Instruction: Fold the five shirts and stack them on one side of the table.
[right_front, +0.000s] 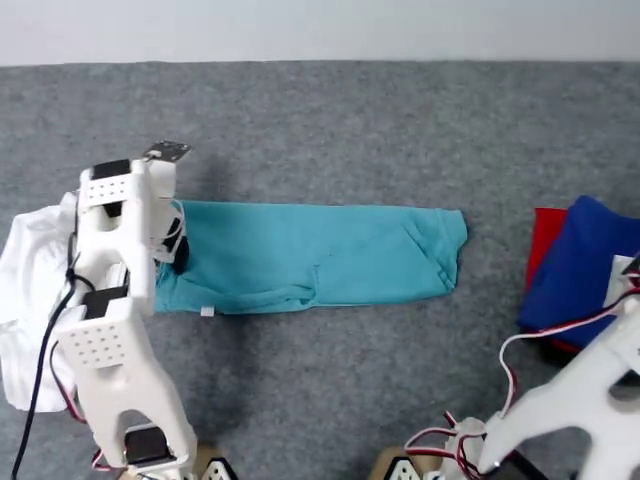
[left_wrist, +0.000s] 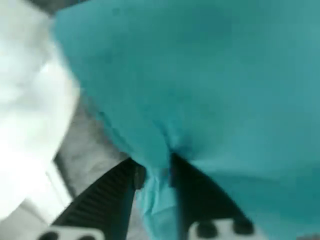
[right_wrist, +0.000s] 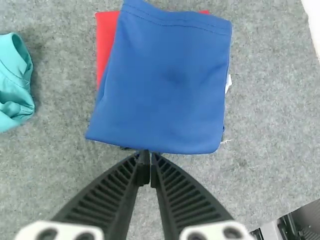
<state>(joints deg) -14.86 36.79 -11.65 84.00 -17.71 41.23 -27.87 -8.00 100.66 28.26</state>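
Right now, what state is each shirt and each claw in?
Teal fabric shirt: folded into a long strip, one end pinched.
Dark blue fabric shirt: folded, lying on the red one.
Red fabric shirt: folded, under the blue one.
White fabric shirt: crumpled, not folded.
Left claw: shut on the teal shirt.
Right claw: shut, empty.

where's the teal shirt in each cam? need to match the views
High view: teal shirt lies as a long strip across the table's middle, one end at the left end effector.
Left wrist view: close up, a fold pinched in that end effector.
Right wrist view: one end of it, apart from the blue shirt.
Shared landmark: the grey table cover under it.
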